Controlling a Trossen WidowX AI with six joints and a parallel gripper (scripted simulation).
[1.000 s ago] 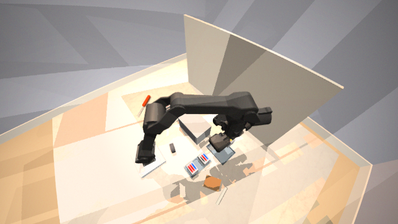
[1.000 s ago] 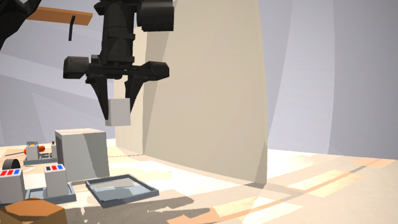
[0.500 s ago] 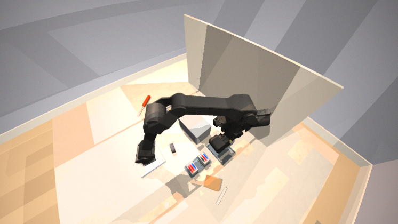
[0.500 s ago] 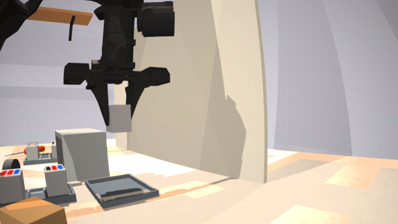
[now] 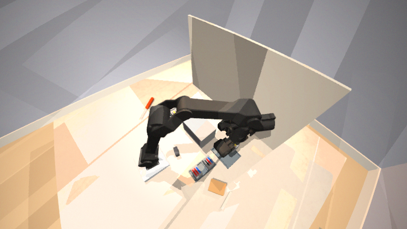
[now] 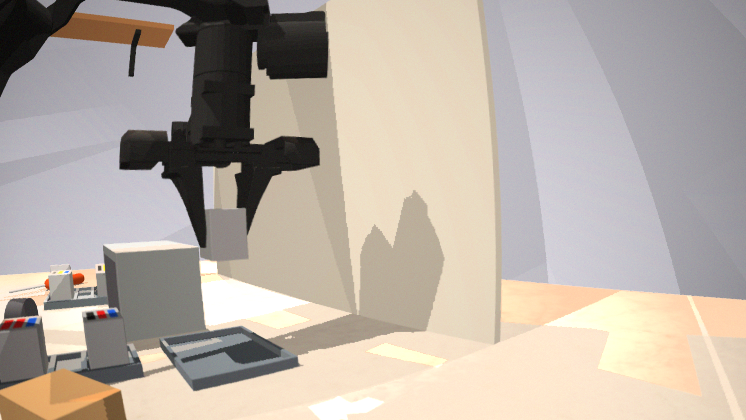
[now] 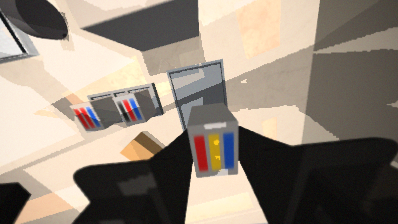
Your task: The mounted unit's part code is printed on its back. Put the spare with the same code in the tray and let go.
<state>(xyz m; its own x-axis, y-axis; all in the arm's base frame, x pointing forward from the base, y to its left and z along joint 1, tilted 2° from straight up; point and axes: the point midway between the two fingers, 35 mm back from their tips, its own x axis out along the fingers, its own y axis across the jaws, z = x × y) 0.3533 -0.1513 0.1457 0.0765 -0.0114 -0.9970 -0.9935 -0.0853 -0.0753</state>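
Black robot arm (image 5: 216,109) (image 6: 224,78) arched, forearm level, gripper (image 5: 234,145) (image 6: 225,229) (image 7: 210,128) pointing down, fingers (image 6: 192,208) closed on a block
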